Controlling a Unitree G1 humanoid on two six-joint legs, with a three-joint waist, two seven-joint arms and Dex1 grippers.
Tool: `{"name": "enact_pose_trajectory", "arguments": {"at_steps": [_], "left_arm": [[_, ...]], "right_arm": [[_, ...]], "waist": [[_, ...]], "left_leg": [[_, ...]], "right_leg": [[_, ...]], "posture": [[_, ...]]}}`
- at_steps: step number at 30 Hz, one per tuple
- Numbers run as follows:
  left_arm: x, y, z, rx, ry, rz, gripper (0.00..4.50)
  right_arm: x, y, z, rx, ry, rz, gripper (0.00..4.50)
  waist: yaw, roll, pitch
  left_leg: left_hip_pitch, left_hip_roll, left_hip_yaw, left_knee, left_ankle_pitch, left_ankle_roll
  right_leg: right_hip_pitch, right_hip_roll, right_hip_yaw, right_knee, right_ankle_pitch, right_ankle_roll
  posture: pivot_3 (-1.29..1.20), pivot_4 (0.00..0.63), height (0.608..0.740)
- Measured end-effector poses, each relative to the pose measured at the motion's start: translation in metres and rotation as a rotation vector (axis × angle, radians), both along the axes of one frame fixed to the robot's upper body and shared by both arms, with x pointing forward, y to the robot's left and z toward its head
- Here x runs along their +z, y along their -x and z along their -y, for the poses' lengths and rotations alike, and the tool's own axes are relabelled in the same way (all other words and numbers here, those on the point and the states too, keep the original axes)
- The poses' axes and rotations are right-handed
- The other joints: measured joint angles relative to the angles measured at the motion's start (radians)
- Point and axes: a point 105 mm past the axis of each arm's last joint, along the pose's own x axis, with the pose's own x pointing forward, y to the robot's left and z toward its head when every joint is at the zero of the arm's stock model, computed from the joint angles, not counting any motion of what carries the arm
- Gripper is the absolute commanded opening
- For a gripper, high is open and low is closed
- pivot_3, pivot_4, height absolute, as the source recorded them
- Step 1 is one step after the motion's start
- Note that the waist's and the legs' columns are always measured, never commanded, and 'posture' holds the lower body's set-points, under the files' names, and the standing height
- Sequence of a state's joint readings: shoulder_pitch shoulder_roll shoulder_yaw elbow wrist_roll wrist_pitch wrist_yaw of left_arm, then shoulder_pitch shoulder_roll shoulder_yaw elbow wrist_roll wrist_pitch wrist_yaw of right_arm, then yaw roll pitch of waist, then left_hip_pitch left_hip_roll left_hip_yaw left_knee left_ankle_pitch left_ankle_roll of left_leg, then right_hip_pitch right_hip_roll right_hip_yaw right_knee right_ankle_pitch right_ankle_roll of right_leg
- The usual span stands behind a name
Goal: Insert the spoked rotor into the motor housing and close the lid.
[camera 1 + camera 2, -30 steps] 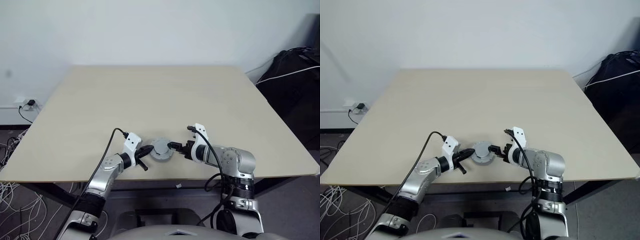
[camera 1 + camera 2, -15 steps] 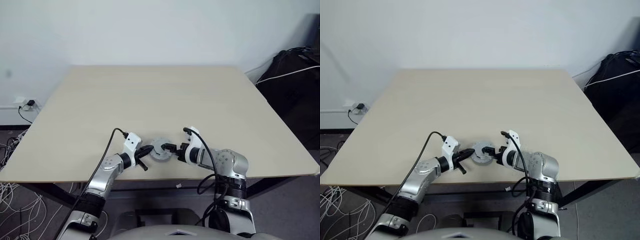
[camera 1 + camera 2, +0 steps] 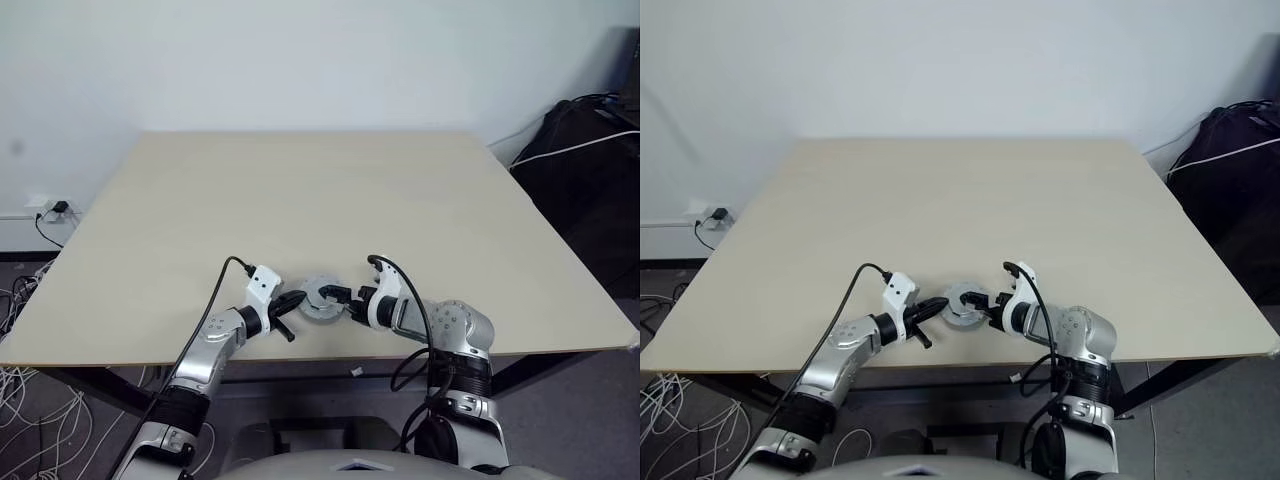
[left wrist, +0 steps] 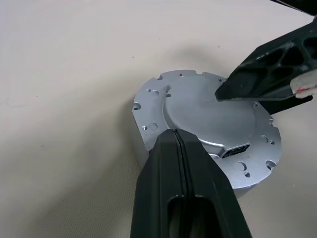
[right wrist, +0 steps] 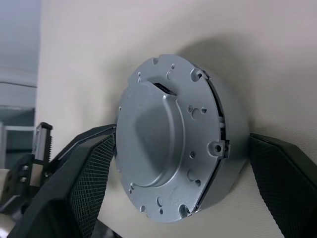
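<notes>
A wide beige worktop (image 3: 300,190) carries one silver round assembly, the motor housing (image 5: 225,148) with the lid (image 5: 158,139) seated on top, close to the near edge. Much open room lies beyond the housing; little lies between it and that edge. The right gripper (image 5: 183,188) is spread wide, its fingers (image 5: 84,173) flanking the housing. The left gripper (image 4: 177,148) is closed and empty, its tip at the housing's rim. To finish, I judge the lid needs level, centred pressure, away from the edge.
</notes>
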State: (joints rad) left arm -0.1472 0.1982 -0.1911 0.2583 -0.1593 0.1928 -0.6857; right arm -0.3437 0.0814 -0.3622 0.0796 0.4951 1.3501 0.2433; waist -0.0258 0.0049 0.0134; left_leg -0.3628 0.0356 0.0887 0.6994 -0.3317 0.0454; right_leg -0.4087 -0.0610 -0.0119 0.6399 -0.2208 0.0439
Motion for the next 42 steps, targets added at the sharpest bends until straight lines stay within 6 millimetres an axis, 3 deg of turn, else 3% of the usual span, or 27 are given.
{"name": "enact_pose_trajectory", "arguments": {"at_steps": [22,38,42], "left_arm": [[-0.001,0.0,-0.005,0.018,-0.002,-0.01,0.0],[-0.001,0.001,-0.005,0.017,-0.002,-0.012,0.0],[-0.001,0.001,-0.005,0.018,-0.002,-0.012,0.0]], "right_arm": [[0.002,0.015,0.005,0.031,-0.217,0.001,4.49],[-0.005,0.016,-0.008,0.048,-0.221,-0.001,4.49],[-0.008,0.015,-0.007,0.031,-0.214,0.001,3.65]], "waist": [[-0.011,0.0,0.0],[-0.012,0.0,0.0],[-0.011,0.0,0.0]], "left_leg": [[-0.001,0.0,0.0,-0.002,0.0,0.0],[-0.001,0.0,0.0,-0.002,0.0,0.0],[-0.002,0.0,0.0,-0.002,0.0,0.0]], "right_leg": [[-0.001,0.0,0.0,0.0,0.0,0.001],[-0.002,0.0,0.0,-0.001,0.002,0.004],[-0.002,0.0,0.0,-0.001,0.002,0.004]], "posture": [[0.0,0.0,0.74],[0.0,0.0,0.74],[0.0,0.0,0.74]]}}
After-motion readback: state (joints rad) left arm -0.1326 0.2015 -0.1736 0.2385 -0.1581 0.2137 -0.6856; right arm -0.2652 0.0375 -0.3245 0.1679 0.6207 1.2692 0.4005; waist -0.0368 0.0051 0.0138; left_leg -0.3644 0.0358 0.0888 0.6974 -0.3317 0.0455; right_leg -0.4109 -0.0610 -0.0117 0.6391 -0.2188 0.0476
